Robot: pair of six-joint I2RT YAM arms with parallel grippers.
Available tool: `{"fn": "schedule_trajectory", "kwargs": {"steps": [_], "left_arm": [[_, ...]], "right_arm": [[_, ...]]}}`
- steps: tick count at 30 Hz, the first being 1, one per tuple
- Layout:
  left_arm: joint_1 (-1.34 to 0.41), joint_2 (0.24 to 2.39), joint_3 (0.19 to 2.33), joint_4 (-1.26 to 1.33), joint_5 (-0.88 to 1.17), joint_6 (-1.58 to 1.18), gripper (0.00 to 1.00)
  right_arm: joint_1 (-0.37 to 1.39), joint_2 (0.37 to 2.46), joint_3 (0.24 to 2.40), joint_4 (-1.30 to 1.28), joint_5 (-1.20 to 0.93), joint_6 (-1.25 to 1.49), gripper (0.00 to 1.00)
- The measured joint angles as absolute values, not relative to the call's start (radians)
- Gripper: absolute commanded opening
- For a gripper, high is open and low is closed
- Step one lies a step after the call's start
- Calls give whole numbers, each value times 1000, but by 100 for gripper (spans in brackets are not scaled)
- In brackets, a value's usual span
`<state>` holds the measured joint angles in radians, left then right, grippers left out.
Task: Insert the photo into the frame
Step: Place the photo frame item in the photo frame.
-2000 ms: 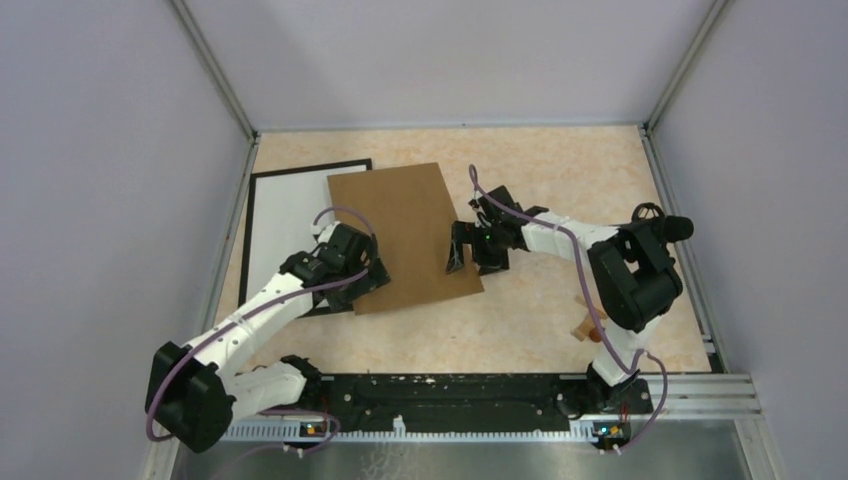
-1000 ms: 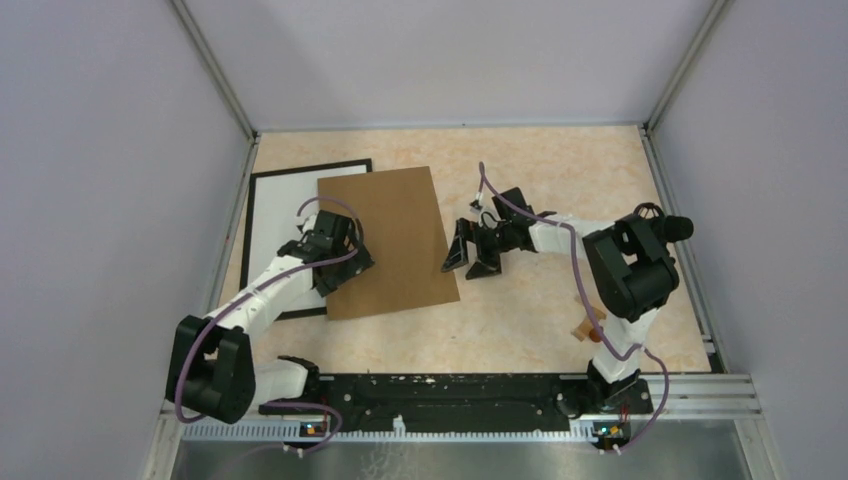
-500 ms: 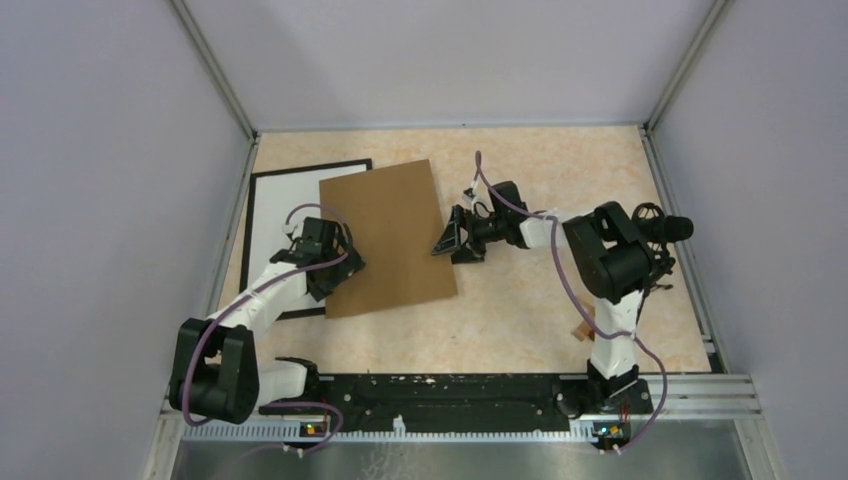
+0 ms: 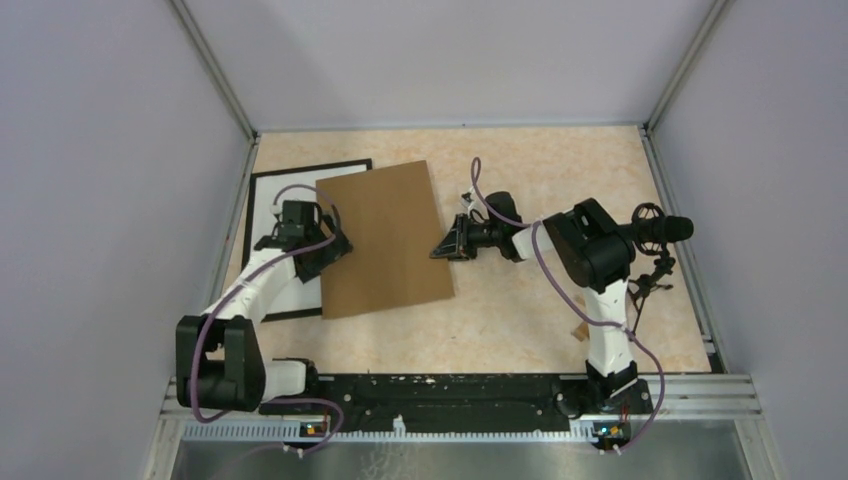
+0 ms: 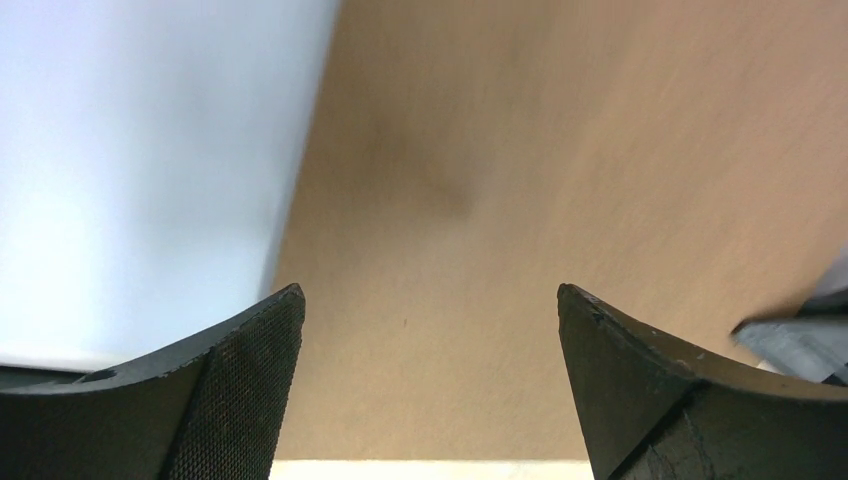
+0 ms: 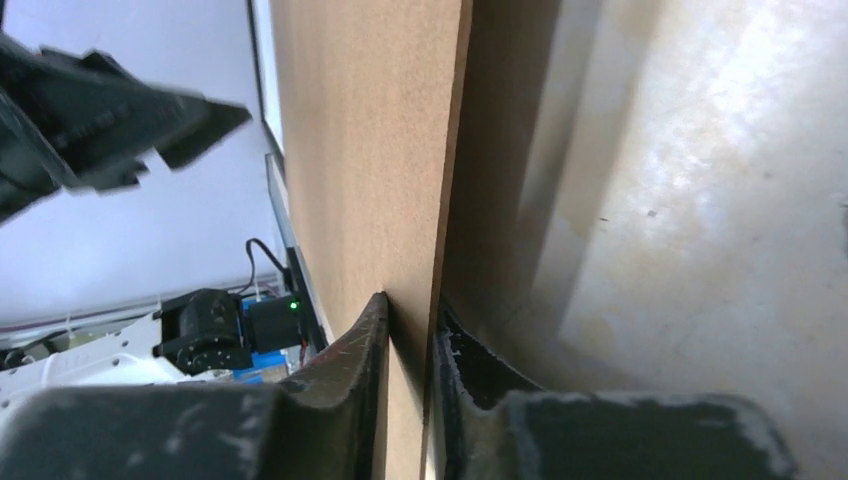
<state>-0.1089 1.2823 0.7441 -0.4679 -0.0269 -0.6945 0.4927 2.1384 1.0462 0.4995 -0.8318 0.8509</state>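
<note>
The photo (image 4: 385, 240) appears as a brown board, plain side up. It lies slanted over the right part of the frame (image 4: 250, 235), whose thin black border encloses a white inside (image 5: 130, 150). My right gripper (image 4: 445, 243) is shut on the board's right edge. The right wrist view shows the gripper (image 6: 410, 305) with one finger above the board (image 6: 360, 150) and one below, and that edge raised a little off the table. My left gripper (image 4: 320, 252) hovers open over the board's left edge. Nothing sits between the jaws of the left gripper (image 5: 430, 295), with the board (image 5: 560, 180) beneath.
A small tan wooden piece (image 4: 580, 328) lies on the table near the right arm's base. Grey enclosure walls stand close on the left, back and right. A black rail (image 4: 450, 390) runs along the near edge.
My right gripper has swung in and closed on the board's right edge. The left gripper has drawn back and left, staying open. The board has slid slightly left over the frame.
</note>
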Motion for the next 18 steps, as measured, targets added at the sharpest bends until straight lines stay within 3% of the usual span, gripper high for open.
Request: {"fn": "schedule_trajectory", "kwargs": {"steps": [3,10,18], "left_arm": [[-16,1294,824,-452,-21,-643,98],[141,1471,1063,-300,-97,-522,98],[330,1670,1092,-111,-159,-395,99]], "right_arm": [[492,2139,1030,560,-847,896,0],[492,2139,1020,632,-862,933,0],[489,2140,979,718,-870,974,0]]}}
